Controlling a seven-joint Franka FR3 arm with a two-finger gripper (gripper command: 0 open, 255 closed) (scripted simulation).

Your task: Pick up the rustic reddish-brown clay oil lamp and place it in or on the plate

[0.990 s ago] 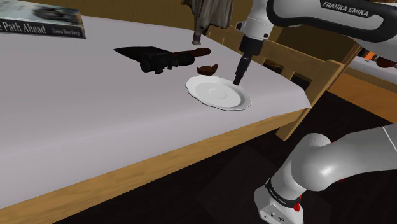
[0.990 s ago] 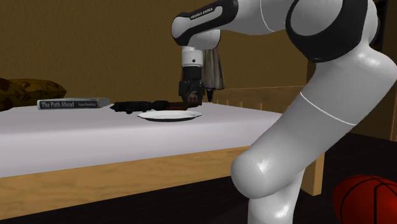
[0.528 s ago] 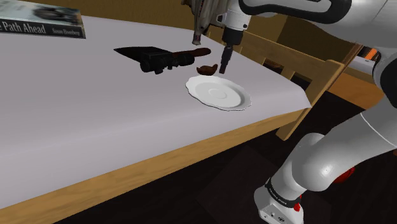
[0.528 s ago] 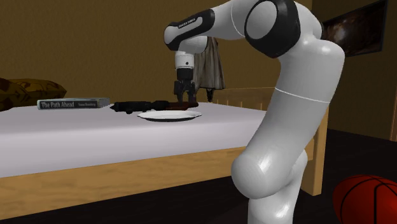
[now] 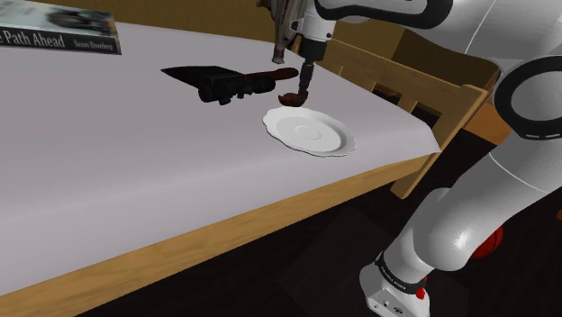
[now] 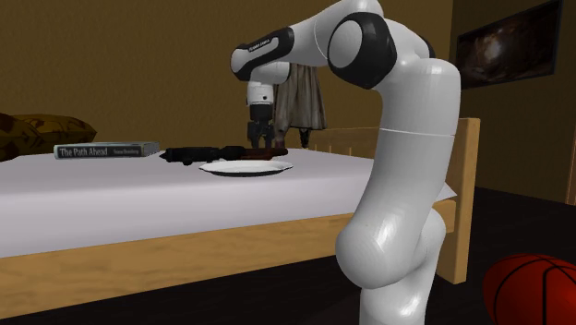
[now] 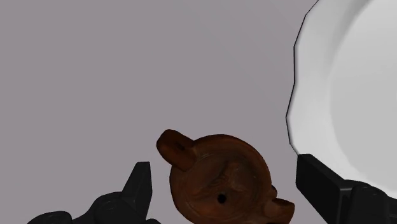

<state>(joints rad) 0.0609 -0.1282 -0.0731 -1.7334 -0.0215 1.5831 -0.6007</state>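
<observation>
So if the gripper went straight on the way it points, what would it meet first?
Probably the reddish-brown oil lamp, which lies between the gripper's open fingers in the wrist view, untouched. The white plate sits just outside one finger. The gap left is hard to judge.

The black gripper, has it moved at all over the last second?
Yes. In the shoulder view the gripper has swung leftward, from above the white plate's far-right rim to just over the brown oil lamp beyond it.

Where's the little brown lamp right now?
In the shoulder view, the lamp sits on the grey sheet beside the white plate, under the open gripper.
</observation>
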